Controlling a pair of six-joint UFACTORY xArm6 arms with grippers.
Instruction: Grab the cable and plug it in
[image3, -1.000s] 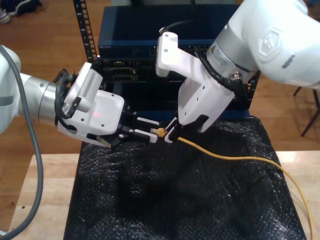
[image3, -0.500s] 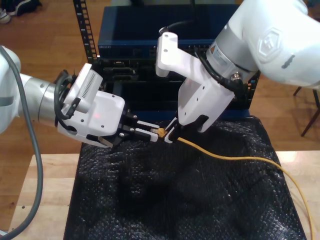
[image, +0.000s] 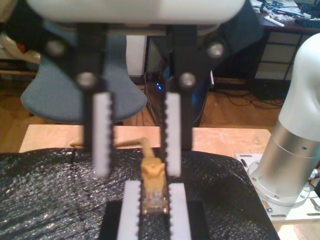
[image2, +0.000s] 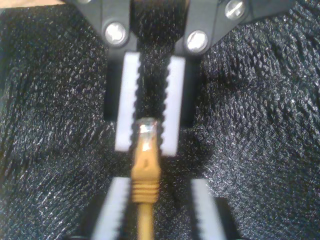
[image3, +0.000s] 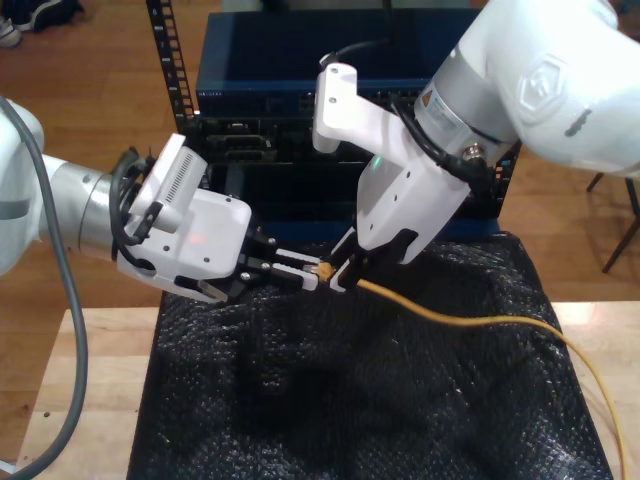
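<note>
Warm wooden floor (image3: 90, 70), pale wood table (image3: 95, 385) under black padding (image3: 370, 400), dark equipment rack (image3: 270, 110) behind.

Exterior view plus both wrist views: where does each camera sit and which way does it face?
Exterior view: off the arms, raised, facing the rack across the black mat; both arms show.
First wrist view: on my first gripper, looking along its closed fingers over the mat into the room; the other arm's base shows.
Second wrist view: on my second gripper, looking down onto the mat, pads at the cable plug.
Shared: all three show the plug between both grippers.
</note>
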